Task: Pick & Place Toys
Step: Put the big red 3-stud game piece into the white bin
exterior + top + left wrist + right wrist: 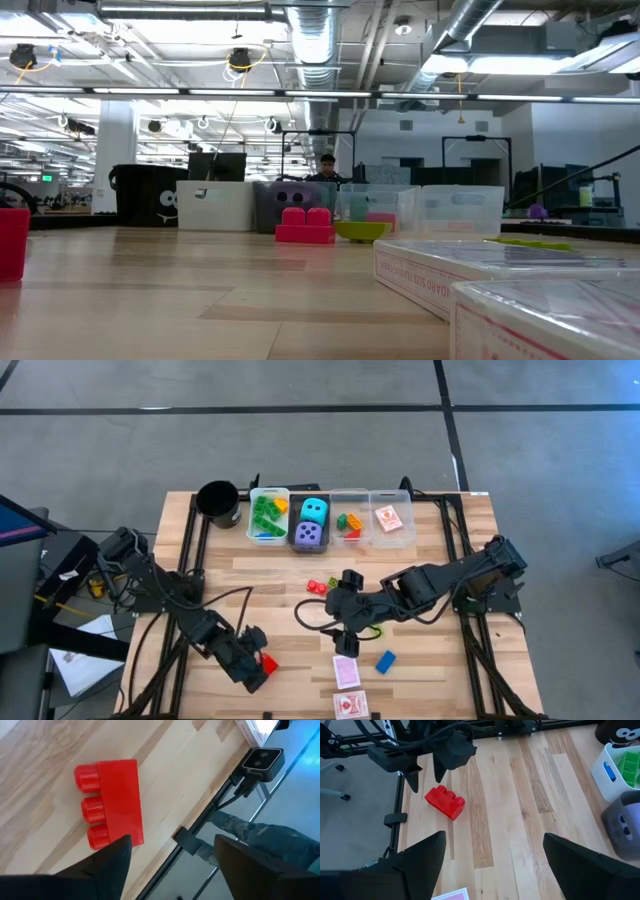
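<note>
A red brick (115, 800) lies on the wood table near its front left edge, also seen as the red brick (267, 661) from above. My left gripper (172, 845) stands open just over it, one fingertip (117, 851) close to the brick's end; from the right wrist view, the left gripper (426, 781) looks clear of the red brick (445, 802). My right gripper (348, 643) hangs open above the table's middle with nothing between its fingers. More toys lie loose: a second red brick (317, 586), a blue brick (385, 661) and two red-white cards (346, 673).
Along the far edge stand a black cup (218, 500) and a row of bins (330, 495) holding green bricks, a cyan die (314, 510), a purple die (309, 536), small bricks and a card. A green toy piece lies under the right arm. The table's front edge (200, 812) is close to the left gripper.
</note>
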`<state>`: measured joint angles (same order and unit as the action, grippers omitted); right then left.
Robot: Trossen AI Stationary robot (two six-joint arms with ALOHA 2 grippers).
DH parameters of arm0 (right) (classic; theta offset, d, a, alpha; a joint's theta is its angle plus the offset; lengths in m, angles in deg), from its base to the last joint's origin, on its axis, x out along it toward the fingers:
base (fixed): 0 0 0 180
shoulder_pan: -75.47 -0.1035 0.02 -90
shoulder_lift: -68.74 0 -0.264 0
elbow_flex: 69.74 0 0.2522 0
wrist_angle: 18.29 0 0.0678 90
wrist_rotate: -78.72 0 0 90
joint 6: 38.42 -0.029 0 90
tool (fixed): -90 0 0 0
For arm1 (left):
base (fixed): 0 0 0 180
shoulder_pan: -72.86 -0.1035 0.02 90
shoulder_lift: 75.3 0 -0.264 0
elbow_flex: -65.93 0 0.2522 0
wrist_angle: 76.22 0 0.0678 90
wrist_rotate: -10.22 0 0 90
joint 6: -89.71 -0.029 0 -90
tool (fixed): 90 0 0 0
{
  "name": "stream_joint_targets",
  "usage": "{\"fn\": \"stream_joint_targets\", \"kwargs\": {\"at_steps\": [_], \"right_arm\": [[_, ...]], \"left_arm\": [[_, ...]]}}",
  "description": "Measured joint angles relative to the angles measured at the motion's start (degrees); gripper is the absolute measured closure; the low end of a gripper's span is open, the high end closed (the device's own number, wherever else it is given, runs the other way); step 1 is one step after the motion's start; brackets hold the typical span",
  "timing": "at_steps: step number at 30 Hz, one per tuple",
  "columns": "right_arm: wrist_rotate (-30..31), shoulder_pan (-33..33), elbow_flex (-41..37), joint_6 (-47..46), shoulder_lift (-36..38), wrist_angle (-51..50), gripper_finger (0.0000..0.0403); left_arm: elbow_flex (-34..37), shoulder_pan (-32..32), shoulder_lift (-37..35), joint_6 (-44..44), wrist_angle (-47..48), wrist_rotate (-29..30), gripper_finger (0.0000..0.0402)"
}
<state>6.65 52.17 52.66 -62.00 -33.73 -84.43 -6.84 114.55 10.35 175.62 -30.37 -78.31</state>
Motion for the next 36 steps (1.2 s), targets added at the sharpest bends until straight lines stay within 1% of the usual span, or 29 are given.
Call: {"fn": "stream_joint_targets", "kwargs": {"at_steps": [5,11,20,22,25,27,29,33,36], "right_arm": [[0.0,-0.01,-0.45,-0.06,0.02,0.2,0.0075],[-0.15,-0.33,-1.31,-1.36,0.02,-0.34,0.0075],[-0.31,-0.85,-1.35,-1.99,0.02,-0.79,0.0075],[-0.31,-0.82,-1.36,-1.99,0.02,-0.76,0.0075],[-0.31,-0.87,-1.33,-2.01,0.02,-0.76,0.0075],[-0.31,-1.09,-1.33,-2.23,0.02,-0.76,0.0075],[-0.31,-1.12,-1.33,-2.83,0.02,-0.76,0.0075],[-0.31,-1.5,-1.33,-3.48,0.02,-0.76,0.0075],[-0.28,-1.84,-1.33,-3.48,0.02,-0.78,0.0075]], "left_arm": [[1.95,0.0,0.0,0.07,0.03,-0.29,0.0104],[3.53,-0.16,0.0,0.07,-0.1,-0.29,0.0102],[3.61,-0.2,0.0,-0.1,-0.19,0.38,0.0102],[3.61,-0.2,0.0,-0.15,-1.08,1.54,0.0102],[3.61,-0.2,0.0,-0.15,-1.32,5.35,0.0102],[3.66,-0.2,0.0,-0.16,-1.43,6.56,0.0102],[4.7,-0.22,0.0,-0.14,-3.05,5.61,0.0102],[7.74,0.2,0.02,0.07,-7.0,0.92,0.0102],[9.36,0.33,0.02,0.54,-6.83,-1.11,0.0102]]}}
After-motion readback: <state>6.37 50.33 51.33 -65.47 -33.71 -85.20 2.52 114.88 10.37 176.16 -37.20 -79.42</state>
